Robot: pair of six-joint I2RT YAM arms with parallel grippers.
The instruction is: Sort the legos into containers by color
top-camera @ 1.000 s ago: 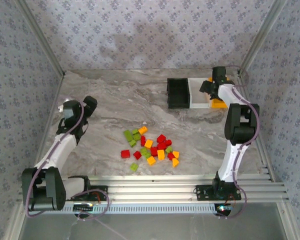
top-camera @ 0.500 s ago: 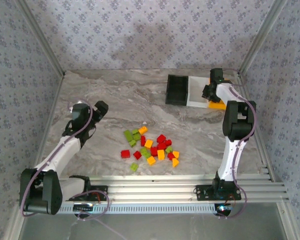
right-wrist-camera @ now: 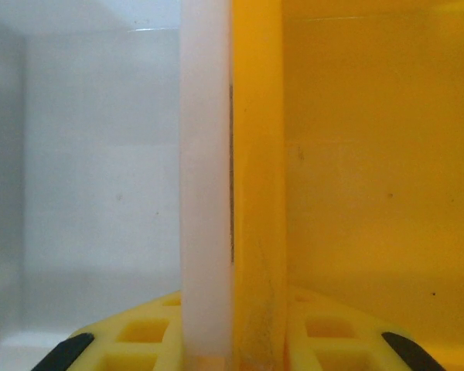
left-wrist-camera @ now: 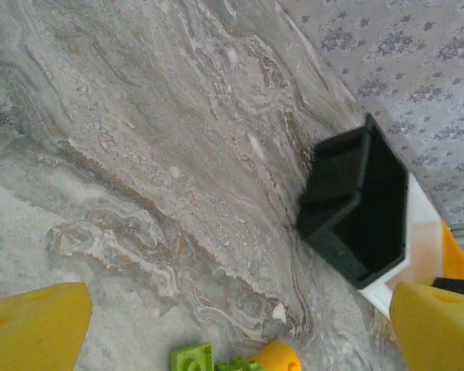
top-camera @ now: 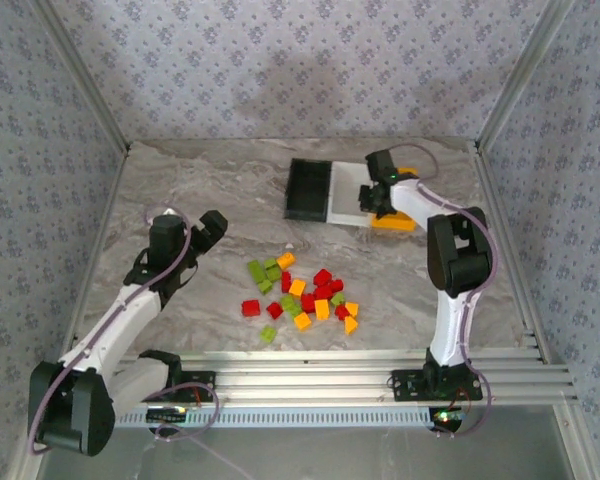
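- Table [top-camera: 180, 180]: takes up the middle of the top view, with both arm bases along its lower edge.
- Containers [top-camera: 345, 197]: three joined side by side in a row, on the table at upper centre-right.
- Legos [top-camera: 300, 295]: loose cluster on the table near frame centre, below and left of the containers, well apart from them.
- Left end effector [top-camera: 212, 230]: left of the legos and slightly higher in the frame, over bare table.
- Right end effector [top-camera: 380, 195]: at the containers, astride the shared wall between the middle and right ones, one finger [right-wrist-camera: 124, 336] in each.
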